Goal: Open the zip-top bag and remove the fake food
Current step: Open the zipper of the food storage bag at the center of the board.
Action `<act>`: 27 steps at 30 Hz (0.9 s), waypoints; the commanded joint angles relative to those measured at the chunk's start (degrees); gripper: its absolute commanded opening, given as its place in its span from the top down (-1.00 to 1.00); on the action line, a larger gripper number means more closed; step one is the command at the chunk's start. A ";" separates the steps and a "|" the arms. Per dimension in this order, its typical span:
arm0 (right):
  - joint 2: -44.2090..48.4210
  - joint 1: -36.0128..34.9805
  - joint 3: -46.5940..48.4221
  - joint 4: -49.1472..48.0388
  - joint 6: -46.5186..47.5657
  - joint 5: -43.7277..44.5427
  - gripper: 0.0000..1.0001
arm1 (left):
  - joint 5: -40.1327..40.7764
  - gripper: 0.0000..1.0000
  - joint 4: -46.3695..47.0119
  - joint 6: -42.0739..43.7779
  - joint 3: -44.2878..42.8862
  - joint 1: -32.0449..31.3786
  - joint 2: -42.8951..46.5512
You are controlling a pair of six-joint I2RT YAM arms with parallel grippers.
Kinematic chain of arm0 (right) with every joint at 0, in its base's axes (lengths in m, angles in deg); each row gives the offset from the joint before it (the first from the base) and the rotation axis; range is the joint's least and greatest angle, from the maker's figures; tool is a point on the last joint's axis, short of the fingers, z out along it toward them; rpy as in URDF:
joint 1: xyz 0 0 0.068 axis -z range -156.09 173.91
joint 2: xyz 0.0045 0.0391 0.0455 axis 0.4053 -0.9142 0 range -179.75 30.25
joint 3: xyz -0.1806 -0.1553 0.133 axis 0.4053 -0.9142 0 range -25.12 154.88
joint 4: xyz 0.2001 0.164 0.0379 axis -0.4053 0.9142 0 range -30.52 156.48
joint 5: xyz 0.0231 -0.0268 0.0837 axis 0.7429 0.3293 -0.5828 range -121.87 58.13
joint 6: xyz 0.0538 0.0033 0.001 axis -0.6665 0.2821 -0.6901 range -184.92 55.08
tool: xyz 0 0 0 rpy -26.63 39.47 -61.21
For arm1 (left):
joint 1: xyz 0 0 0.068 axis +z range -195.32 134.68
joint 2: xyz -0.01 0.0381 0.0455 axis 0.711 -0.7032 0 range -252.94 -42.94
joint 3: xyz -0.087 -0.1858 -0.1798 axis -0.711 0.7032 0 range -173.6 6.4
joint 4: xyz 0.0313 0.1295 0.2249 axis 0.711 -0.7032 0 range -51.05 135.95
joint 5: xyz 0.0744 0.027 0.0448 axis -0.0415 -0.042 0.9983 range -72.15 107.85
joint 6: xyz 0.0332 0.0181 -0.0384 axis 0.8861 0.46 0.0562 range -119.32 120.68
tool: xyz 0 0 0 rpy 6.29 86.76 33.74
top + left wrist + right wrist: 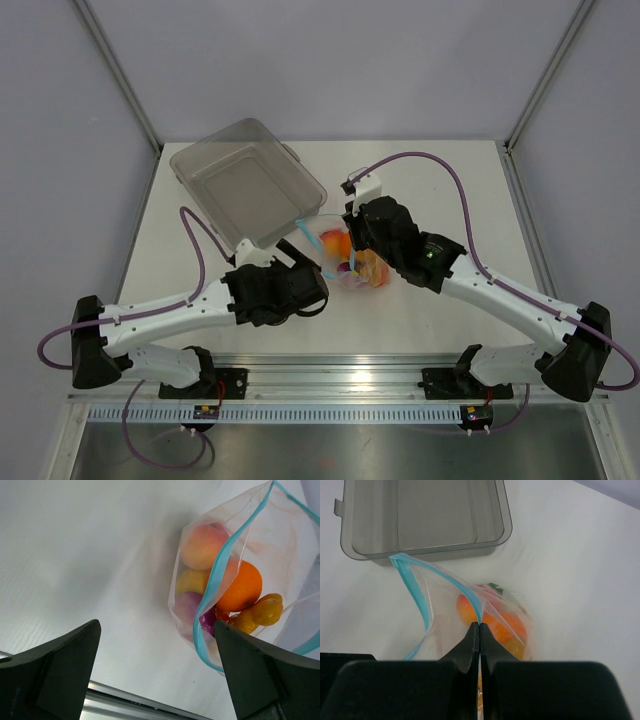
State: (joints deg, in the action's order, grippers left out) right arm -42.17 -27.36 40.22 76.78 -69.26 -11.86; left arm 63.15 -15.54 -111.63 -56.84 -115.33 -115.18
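The zip-top bag (333, 243) lies mid-table with its light-blue zip strip (220, 575) parted into an open loop. The fake food sits inside it: a peach (202, 545), an orange (243, 587), a yellow piece (191, 581), a purple piece (187, 607) and a yellow-orange piece (263, 611). My right gripper (479, 626) is shut on the bag's upper zip edge and holds it raised; the orange (507, 625) shows through the plastic behind it. My left gripper (157, 652) stands open just near of the bag's mouth, nothing between its fingers. Its right finger (260, 675) is close beside the strip.
A rigid clear rectangular tub (246, 182) stands at the back left, its near corner close to the bag, and fills the top of the right wrist view (420, 515). An aluminium rail (330, 375) runs along the table's near edge, just below the left gripper.
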 commanded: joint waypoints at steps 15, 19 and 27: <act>0.26 0.29 0.49 -2.97 0.30 -0.50 0.99 | 12.97 -0.93 21.84 10.52 7.86 -0.29 5.10; 0.44 0.29 0.49 -3.15 0.21 -0.67 0.99 | 14.11 -0.88 26.77 12.37 11.29 -0.29 6.68; 0.70 0.29 0.31 -3.24 0.21 -0.94 1.00 | 14.56 -0.82 47.68 17.65 23.15 -0.29 13.62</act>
State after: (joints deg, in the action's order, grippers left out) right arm -42.17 -27.36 40.22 76.58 -69.26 -12.05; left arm 73.31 20.72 -97.25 -36.21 -115.38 -103.99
